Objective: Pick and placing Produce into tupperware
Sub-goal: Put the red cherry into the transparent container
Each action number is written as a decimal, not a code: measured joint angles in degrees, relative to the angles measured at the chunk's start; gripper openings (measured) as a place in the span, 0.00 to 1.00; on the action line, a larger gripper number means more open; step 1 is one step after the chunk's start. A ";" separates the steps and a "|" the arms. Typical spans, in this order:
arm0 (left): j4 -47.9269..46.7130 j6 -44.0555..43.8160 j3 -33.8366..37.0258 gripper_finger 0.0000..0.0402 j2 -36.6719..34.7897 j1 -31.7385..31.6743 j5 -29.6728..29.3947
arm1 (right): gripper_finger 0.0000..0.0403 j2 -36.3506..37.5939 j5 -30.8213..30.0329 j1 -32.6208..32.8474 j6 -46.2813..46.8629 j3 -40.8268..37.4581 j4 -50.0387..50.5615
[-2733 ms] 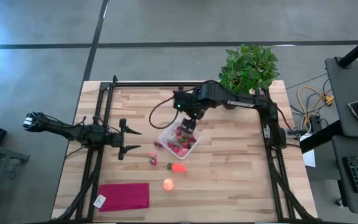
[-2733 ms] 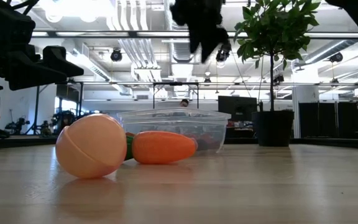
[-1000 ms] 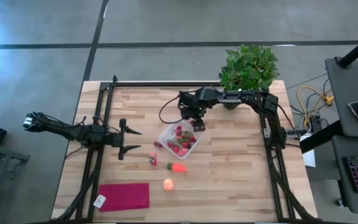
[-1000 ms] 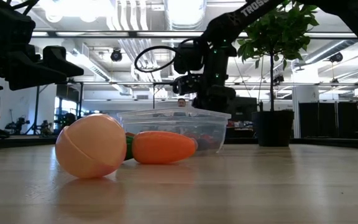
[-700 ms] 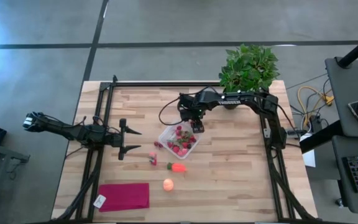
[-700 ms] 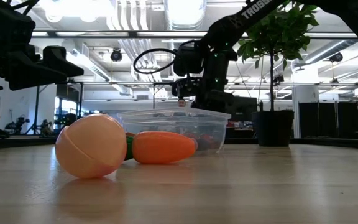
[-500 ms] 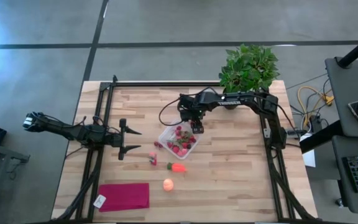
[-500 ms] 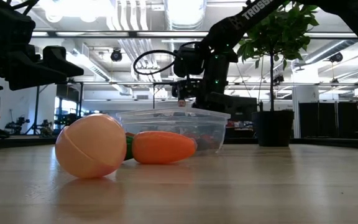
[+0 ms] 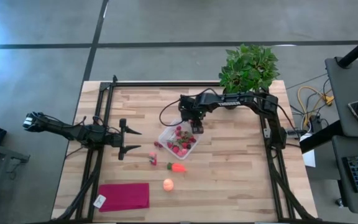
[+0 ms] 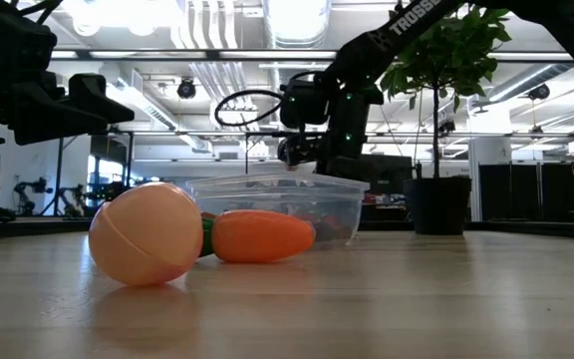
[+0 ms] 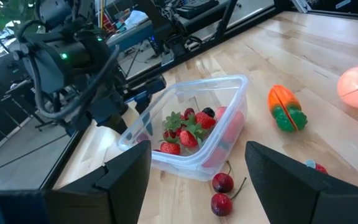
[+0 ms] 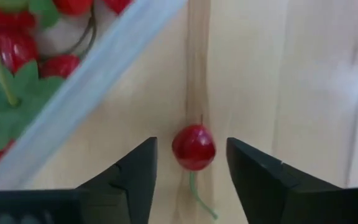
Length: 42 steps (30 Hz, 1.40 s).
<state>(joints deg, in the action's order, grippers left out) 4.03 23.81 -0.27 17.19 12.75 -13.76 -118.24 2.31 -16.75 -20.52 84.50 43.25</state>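
Observation:
The clear square tupperware sits mid-table with several red berries and green leaves inside. My right gripper is low beside its far right corner, partly open and closing. Its fingers stand either side of a small red cherry that lies on the wood, without touching it. Two more cherries lie by the container's near left side. The orange carrot and the pale orange round fruit rest on the table nearer the front. My left gripper waits open at the table's left.
A flat magenta cloth lies at the near left corner. A leafy potted plant stands at the far right, close behind the right arm. Bare wood shows on the table's right half.
My right gripper has come down low beside the container and has begun to close. The container, carrot and round fruit have kept their places.

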 joint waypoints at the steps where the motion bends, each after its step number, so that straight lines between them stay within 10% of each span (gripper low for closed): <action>1: 0.00 -0.02 0.00 0.61 0.00 0.00 0.00 | 0.44 0.00 -0.01 0.00 0.14 0.15 -0.38; 16: 0.00 -0.01 0.00 0.61 -0.09 0.00 0.00 | 0.19 0.00 -3.52 0.00 2.27 0.22 -0.57; 31: 0.00 -0.02 0.00 0.61 -0.07 0.00 0.01 | 0.15 5.77 -6.96 -1.79 14.40 4.32 -1.29; 42: 0.00 0.00 0.00 0.61 -0.09 0.00 0.00 | 0.16 11.82 5.97 13.78 31.29 10.43 4.60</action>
<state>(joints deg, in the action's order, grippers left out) 4.03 23.81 -0.27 17.10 12.75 -13.76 -106.41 8.28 -2.97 10.77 94.93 47.85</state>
